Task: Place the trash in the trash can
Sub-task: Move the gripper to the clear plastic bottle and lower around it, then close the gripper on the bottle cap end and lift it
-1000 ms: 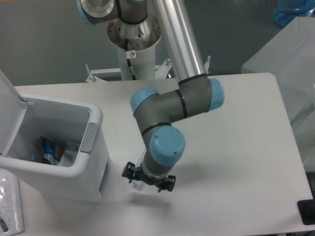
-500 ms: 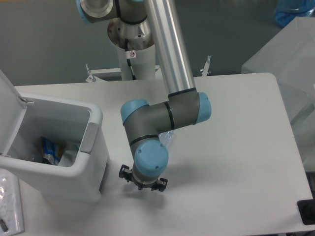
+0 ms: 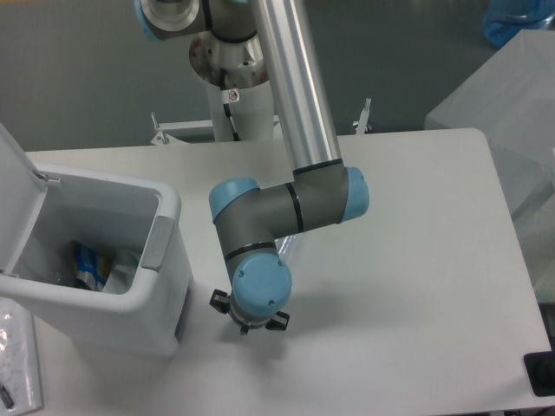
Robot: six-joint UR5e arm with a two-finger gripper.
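The white trash can (image 3: 166, 206) stands at the left with its lid (image 3: 12, 201) swung open. Inside lies the crushed bottle (image 3: 90, 264), its blue label showing. A clear plastic bottle lies on the table, mostly hidden behind my forearm, just right of the bin. My gripper (image 3: 248, 324) points down at the table a little right of the bin's front corner. The blue wrist cap covers its fingers; only black edges stick out. Whether it holds anything is hidden.
My arm's base column (image 3: 234, 95) rises at the back centre. A clear plastic item (image 3: 14, 364) lies at the bottom left corner. A black object (image 3: 541, 373) sits at the table's right front edge. A white covered block (image 3: 512, 95) stands beyond the right edge.
The arm has swung left toward the bin and lowered, and the wrist now faces the camera, hiding the gripper that showed more clearly before. The bin and bottle have not moved.
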